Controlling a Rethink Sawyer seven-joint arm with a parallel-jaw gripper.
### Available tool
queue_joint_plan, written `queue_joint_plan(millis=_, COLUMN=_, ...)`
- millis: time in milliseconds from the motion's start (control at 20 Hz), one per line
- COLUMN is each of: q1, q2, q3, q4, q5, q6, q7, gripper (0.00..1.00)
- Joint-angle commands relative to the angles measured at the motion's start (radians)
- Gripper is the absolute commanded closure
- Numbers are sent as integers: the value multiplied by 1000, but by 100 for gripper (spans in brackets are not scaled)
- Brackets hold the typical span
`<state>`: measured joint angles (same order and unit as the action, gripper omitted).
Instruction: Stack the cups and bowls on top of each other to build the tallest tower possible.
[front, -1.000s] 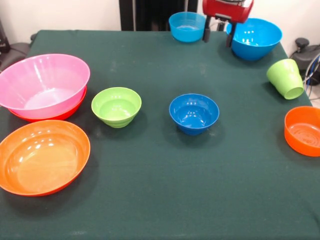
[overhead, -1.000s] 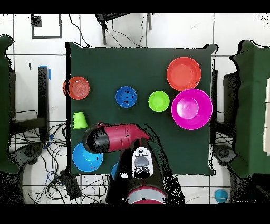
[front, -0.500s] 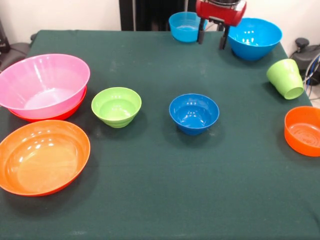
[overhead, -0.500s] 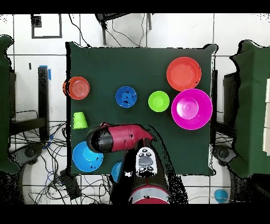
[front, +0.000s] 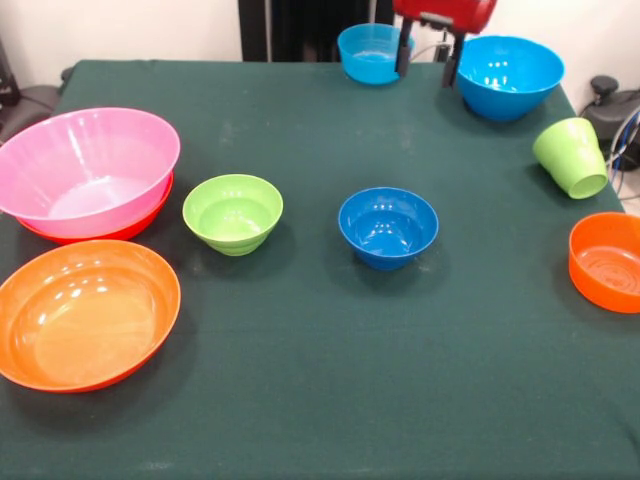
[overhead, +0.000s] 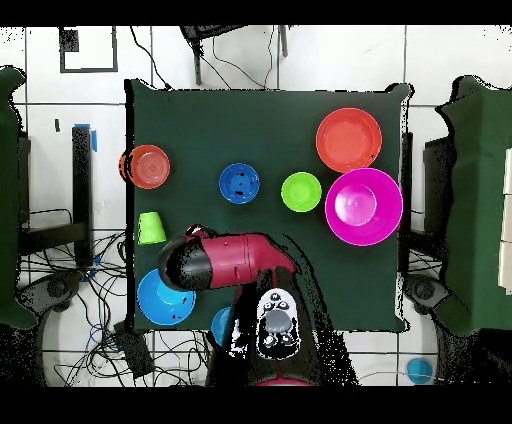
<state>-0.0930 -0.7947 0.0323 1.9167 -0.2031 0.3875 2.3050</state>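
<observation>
My gripper (front: 427, 62) hangs open and empty at the table's far edge, between the small sky blue bowl (front: 372, 52) and the larger sky blue bowl (front: 510, 75). The tower is the big pink bowl (front: 88, 170) nested in a wide red bowl (front: 110, 233) at the left. In front of it sits a wide orange bowl (front: 85, 315). A lime green bowl (front: 232, 213) and a dark blue bowl (front: 388, 226) stand mid-table. The lime green cup (front: 571, 157) lies tipped on its side at the right, and a smaller orange bowl (front: 608, 262) sits in front of it.
From overhead, the red arm (overhead: 225, 262) reaches over the table edge beside the sky blue bowl (overhead: 163, 298) and partly hides the other sky blue bowl (overhead: 221, 325). Cables lie on the floor to the left of the table (overhead: 260, 110).
The gripper has shifted slightly left and risen a little at the far edge. No bowl or cup has moved.
</observation>
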Motion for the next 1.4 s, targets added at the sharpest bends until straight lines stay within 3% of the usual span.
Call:
queue_joint_plan(millis=50, q1=29, q2=-172, q3=74, q4=48, q5=36, q6=208, q7=-20, gripper=0)
queue_joint_plan(millis=200, q1=30, q2=-263, q3=77, q4=69, q5=49, q6=276, q7=-54, gripper=0)
queue_joint_plan(millis=350, q1=27, q2=-306, q3=82, q4=85, q5=54, q6=302, q7=-71, gripper=0)
queue_joint_plan(millis=700, q1=11, q2=-422, q3=99, q4=210, q5=91, q6=273, q7=-116, gripper=0)
queue_joint_plan(millis=1100, q1=12, q2=-580, q3=77, q4=304, q5=127, q6=331, q7=-191, gripper=0)
queue_joint_plan(millis=1400, q1=10, q2=-620, q3=73, q4=327, q5=137, q6=340, q7=-190, gripper=0)
